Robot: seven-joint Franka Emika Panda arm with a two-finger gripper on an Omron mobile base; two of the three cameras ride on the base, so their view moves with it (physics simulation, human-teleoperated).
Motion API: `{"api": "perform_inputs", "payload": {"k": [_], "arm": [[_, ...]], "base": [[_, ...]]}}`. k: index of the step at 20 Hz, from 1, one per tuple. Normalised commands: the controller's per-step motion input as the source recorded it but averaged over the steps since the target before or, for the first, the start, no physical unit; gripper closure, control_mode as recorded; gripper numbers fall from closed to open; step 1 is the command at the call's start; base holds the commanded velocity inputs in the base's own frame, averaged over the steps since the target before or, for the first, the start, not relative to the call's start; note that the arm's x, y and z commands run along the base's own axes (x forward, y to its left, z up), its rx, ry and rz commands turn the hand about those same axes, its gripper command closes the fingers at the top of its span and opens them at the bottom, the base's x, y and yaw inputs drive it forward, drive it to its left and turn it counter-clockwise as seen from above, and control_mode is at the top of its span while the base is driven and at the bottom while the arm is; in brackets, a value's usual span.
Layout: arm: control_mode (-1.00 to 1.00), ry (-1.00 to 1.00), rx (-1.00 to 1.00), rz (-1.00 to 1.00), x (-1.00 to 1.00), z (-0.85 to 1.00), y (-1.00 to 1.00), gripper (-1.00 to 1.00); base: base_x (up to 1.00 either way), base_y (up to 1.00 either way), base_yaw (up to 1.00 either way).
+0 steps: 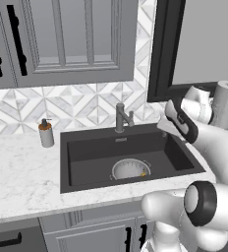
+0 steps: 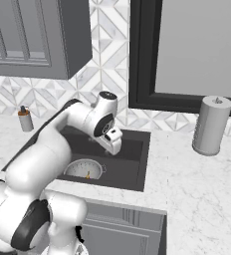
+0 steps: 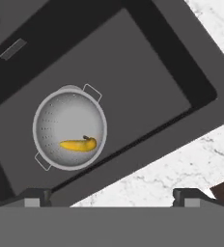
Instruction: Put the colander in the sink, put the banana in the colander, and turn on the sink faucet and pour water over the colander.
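Hand view: banana [image 3: 78, 144] in colander [image 3: 69, 111], in sink [image 3: 147, 91].

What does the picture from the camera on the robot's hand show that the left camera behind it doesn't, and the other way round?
Hand view alone: the whole banana lying inside the colander, and both of the colander's side handles.

Left base view alone: the sink faucet behind the basin, a soap dispenser on the counter, the grey cabinets above, and the robot's arm.

Shared: the black sink with the colander on its floor, a bit of yellow in it, and the white marble counter around it.
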Motion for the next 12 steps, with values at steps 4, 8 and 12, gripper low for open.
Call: {"api": "perform_inputs", "payload": {"k": [4,8,12], "arm": [[-1.0,0.0,0.0,0.14,0.37,-0.09,0.03,-1.0],[-1.0,0.0,0.0,0.13,0.23,-0.09,0.01,-1.0],[-1.0,0.0,0.0,0.11,0.21,-0.08,0.09,-1.0]], "base": [[0.0,0.0,0.0],[0.0,0.0,0.0],[0.0,0.0,0.0]]}}
